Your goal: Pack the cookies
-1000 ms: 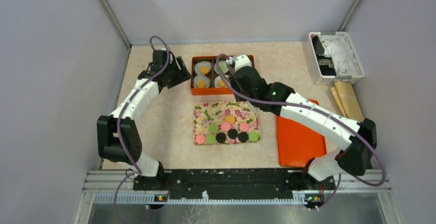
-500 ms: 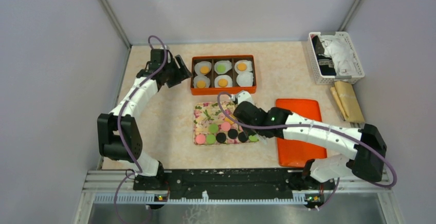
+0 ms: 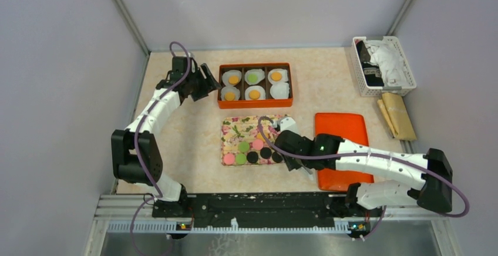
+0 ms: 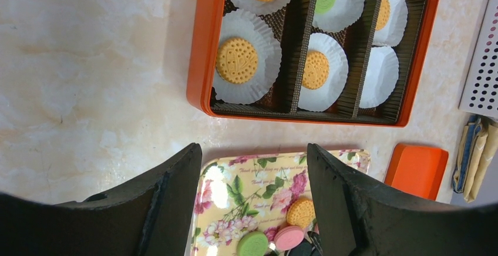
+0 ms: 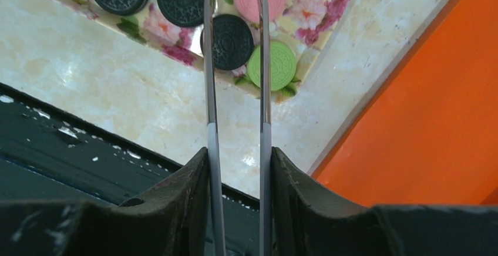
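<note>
Now that the right gripper [image 5: 235,9] has swung from the far orange box [image 4: 199,44] to the floral tray's [image 3: 232,131] near-right corner, jaws narrow and empty over loose cookies [image 5: 232,41], another pick looks due. The left gripper [image 4: 249,156] jaws stand wide.

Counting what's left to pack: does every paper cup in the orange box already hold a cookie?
No: one corner cup in the orange box is empty; the other five hold cookies.

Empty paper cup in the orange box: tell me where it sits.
Top view: the empty paper cup sits in the orange box's near-right compartment, right of an orange cookie.
</note>
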You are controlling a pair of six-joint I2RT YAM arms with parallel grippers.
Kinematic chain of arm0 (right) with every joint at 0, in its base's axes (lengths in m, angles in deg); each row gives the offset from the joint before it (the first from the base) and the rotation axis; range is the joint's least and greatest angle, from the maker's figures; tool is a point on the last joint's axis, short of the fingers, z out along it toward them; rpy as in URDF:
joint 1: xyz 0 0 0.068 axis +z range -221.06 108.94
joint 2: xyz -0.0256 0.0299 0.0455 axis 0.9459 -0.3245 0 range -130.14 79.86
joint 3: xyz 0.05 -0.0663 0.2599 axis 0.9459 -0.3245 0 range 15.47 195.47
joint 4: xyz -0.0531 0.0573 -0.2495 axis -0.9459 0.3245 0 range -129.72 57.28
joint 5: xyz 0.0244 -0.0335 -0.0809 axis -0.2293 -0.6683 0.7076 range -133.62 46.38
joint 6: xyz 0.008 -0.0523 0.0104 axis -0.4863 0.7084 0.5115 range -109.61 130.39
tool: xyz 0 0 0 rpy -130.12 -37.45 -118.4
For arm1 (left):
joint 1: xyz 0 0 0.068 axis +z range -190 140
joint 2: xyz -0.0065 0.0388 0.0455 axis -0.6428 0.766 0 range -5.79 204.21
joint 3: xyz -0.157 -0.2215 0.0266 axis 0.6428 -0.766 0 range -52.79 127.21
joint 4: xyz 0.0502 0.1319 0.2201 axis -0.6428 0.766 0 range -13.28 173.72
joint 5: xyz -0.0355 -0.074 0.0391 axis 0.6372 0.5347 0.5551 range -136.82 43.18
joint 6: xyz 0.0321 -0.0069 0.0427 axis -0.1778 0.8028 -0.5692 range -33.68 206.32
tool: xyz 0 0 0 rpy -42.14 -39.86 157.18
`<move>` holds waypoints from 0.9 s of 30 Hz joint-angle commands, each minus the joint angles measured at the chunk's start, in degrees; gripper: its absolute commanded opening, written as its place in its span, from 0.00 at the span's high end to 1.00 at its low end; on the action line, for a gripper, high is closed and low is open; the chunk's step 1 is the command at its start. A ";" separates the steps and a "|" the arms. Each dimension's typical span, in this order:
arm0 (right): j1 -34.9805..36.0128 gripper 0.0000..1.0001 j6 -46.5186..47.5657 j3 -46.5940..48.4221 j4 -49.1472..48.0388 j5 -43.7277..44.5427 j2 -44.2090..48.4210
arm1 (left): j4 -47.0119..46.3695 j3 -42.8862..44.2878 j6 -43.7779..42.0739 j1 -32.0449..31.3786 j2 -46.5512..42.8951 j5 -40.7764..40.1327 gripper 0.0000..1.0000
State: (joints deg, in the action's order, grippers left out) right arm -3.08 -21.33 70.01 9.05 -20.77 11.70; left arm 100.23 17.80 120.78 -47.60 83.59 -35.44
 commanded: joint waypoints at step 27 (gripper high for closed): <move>0.83 0.57 2.66 6.89 -8.16 3.10 -13.70 | -2.16 -0.97 -0.59 0.04 -2.76 0.53 0.27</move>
State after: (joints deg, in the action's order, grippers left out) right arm -2.84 -18.71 74.03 3.24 -19.87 -0.48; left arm 99.88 17.25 120.71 -47.60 82.98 -35.27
